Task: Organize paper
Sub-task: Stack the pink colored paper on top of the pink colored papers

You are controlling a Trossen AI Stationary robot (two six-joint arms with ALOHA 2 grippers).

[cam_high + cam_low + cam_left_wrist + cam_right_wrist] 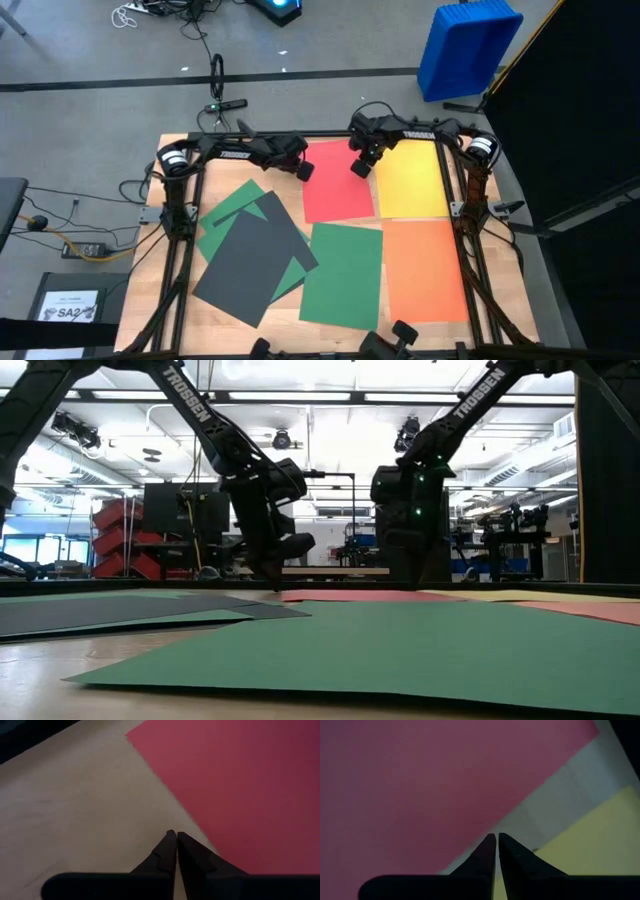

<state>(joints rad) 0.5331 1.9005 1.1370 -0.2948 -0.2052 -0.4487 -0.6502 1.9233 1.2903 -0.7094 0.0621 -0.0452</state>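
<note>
Sheets of paper (pixel 340 275) lie spread across the worktop (pixel 150 300); both tools sit at its far edge, flanking one sheet.

Two dark, near-black arms of jointed tubular links, left arm (pixel 225 152) and right arm (pixel 430 135), each on a black frame with a pale grey cylindrical joint at its base. White "TROSSEN" lettering along the upper links in the low view. Thin black cables looped over the wrists. Small green light on the right arm's wrist block. Left gripper (pixel 176 836) and right gripper (pixel 497 838) each ending in two matte black, wedge-shaped fingers tapering to points, tips pressed together
</note>
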